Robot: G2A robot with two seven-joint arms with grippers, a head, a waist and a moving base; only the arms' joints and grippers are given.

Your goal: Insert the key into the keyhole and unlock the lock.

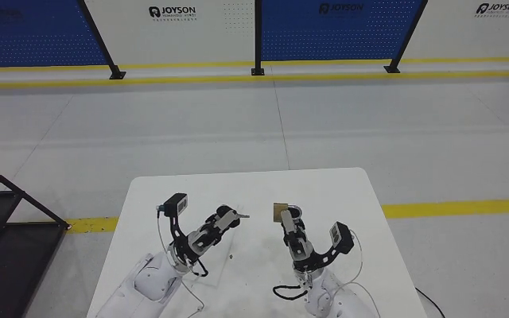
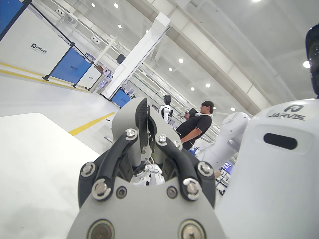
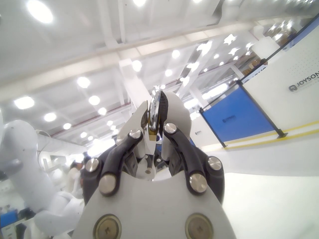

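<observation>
In the top view my left gripper (image 1: 229,216) is held above the white table (image 1: 358,191), shut on a small silver key (image 1: 242,215) whose tip points toward the other arm. In the left wrist view the left gripper (image 2: 147,118) has its dark pads pressed together, and the key is barely visible between them. A short gap to the right, my right gripper (image 1: 291,219) is shut on a brass padlock (image 1: 280,211). The right wrist view shows the right gripper (image 3: 155,111) clamping the padlock (image 3: 154,115), brass body low and silver shackle up. Key and lock are apart.
The table's far edge and corners lie just beyond both grippers. A black rack (image 1: 20,219) stands off the table's left side. Blue and white barrier panels (image 1: 334,32) line the floor far behind.
</observation>
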